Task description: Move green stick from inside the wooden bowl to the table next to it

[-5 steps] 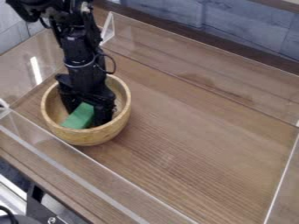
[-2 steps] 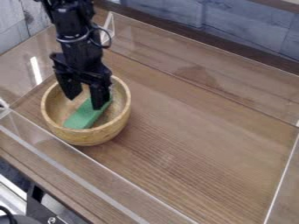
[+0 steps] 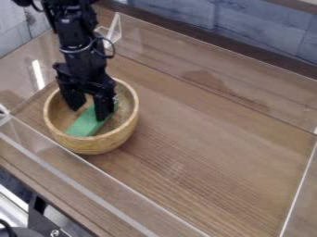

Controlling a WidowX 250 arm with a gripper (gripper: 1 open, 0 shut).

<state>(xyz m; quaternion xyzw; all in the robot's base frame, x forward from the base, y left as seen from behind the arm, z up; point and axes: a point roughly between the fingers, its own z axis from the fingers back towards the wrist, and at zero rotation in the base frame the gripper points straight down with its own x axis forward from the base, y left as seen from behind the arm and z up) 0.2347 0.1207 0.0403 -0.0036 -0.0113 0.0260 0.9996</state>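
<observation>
Green block being lined up for a grasp in the bowl!

The black robot claw (image 3: 84, 100) is being held wide over the round light-tan wooden bowl (image 3: 92, 143), its fingers being kept apart, with nothing seen to be gripped. The small flat rectangular bright-green block (image 3: 89, 122) is being cradled inside the bowl, its far end being partly hidden by the claw, so whether contact is being made cannot be told. The pick-up is apparently being set up here, the lift not yet being made! A closing of the fingers around the block is being called for next, then a raise over the thick rim and a set-down on the brown wood-grain counter (image 3: 205, 139) beside it.
</observation>
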